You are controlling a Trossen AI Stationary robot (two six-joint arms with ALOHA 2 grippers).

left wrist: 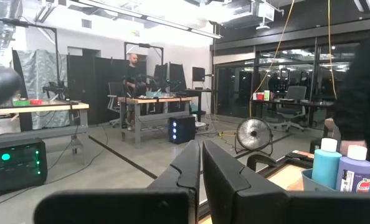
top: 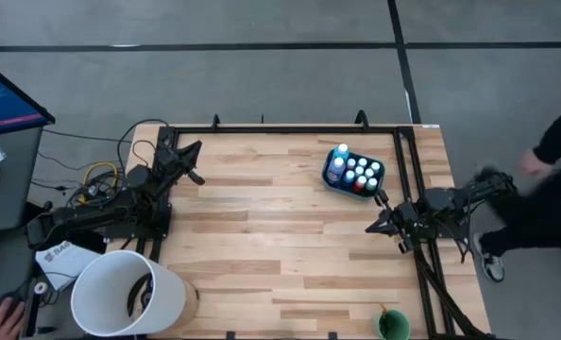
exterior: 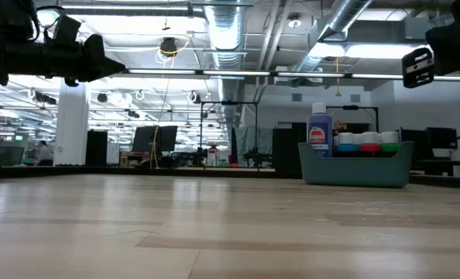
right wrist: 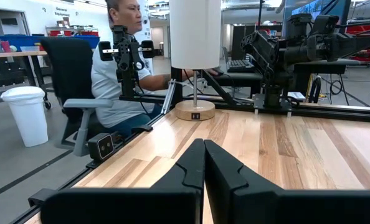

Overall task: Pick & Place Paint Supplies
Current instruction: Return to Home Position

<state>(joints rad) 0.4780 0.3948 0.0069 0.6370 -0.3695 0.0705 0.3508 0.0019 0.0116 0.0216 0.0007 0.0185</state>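
Grey floor (top: 262, 76) crossed by dark lines. Overhead, silver ducts (exterior: 226, 39) and strip lights (exterior: 121, 9). Workbenches (left wrist: 45, 107), a floor fan (left wrist: 254, 134), glass partitions (left wrist: 284, 68), a white bin (right wrist: 26, 115) and a black office chair (right wrist: 73, 74) with a person seated stand around.

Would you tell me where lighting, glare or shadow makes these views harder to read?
Low view: bright ceiling lights silhouette the left arm and right arm; the teal tub is readable. High view: even light, soft shadows on the table. Wrist views: left gripper and right gripper look near-black.
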